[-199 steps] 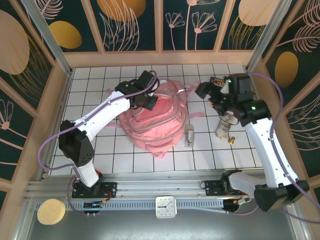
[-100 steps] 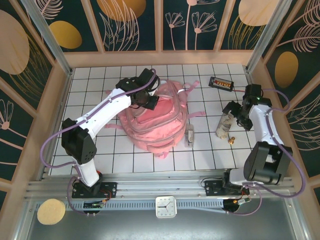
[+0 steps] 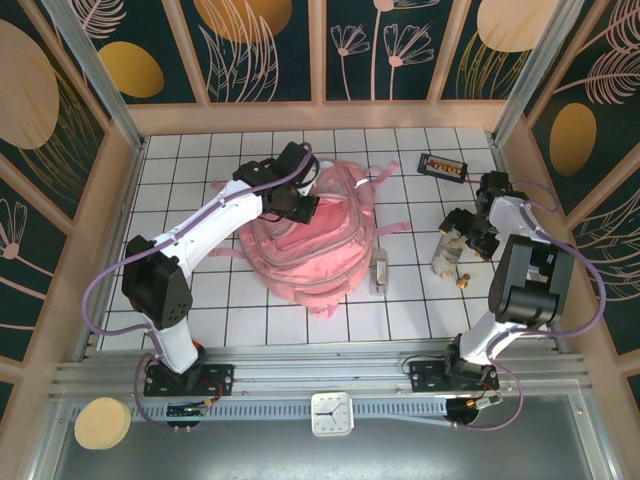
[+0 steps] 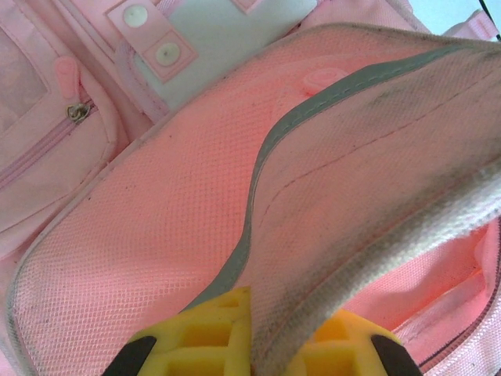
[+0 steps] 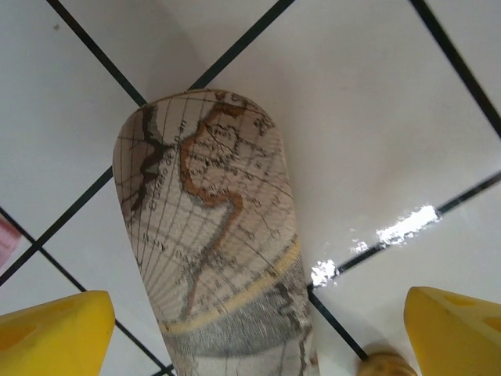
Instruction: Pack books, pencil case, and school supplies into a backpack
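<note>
Pinches backpack (image 3: 310, 250) mouth rim tight in left tool (image 4: 258, 345), lifting flap to hold opening wide for loading. Hangs right tool (image 5: 254, 329) spread wide, straddling map-print pouch (image 5: 207, 227) on table (image 3: 400, 310), right of backpack. Not gripping yet. Lined up, probably, for grab. Likely pencil case.

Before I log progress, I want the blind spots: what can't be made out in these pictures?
- Backpack contents: in the left wrist view the flap pinched by the left hand covers the opening; from above the left arm does.
- Map-print pouch, one end: cut off by the right wrist view's bottom edge.
- Small brass item: too small from above.
</note>
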`<state>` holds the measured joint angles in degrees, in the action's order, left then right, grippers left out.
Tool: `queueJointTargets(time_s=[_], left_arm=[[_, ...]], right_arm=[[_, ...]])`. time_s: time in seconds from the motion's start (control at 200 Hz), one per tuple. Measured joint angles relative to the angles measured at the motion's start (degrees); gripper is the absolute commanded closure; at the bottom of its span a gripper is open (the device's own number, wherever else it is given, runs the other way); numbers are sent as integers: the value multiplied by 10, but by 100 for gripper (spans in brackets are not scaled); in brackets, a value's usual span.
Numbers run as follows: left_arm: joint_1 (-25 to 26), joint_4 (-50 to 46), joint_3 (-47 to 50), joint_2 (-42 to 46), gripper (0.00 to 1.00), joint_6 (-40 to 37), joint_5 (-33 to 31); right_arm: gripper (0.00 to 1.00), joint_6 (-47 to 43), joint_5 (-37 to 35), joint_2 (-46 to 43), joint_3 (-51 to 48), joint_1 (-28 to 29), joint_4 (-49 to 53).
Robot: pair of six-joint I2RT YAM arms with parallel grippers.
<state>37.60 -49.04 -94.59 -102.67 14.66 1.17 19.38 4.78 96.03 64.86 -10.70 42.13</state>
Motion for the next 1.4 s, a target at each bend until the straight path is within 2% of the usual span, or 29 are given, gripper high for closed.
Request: queueJointTargets(time_s=[0.29,0.455,0.701,0.791,0.846,0.936,1.176,1.311,1.401], left_arm=[[0,26,33,15,100,11,7],[0,30,37,16,100,18,12],[0,38,51,23,100,24,14],[0,39,53,23,100,26,14],[0,39,54,23,100,27,14],[0,39,54,24,100,31,14],[0,39,52,24,100,43,16],[0,31,32,23,100,50,16],[-2,20,11,20,100,62,24]], right_arm=[[8,2,0,76,47,46,-23],[11,7,0,100,49,52,-30],[28,9,-1,111,51,59,-33],[48,5,-3,111,52,67,-34],[55,9,-2,111,53,69,-34],[60,11,-2,111,56,71,-34],[61,26,29,93,67,71,-25],[61,70,65,16,83,83,-10],[60,118,87,-45,107,117,-12]])
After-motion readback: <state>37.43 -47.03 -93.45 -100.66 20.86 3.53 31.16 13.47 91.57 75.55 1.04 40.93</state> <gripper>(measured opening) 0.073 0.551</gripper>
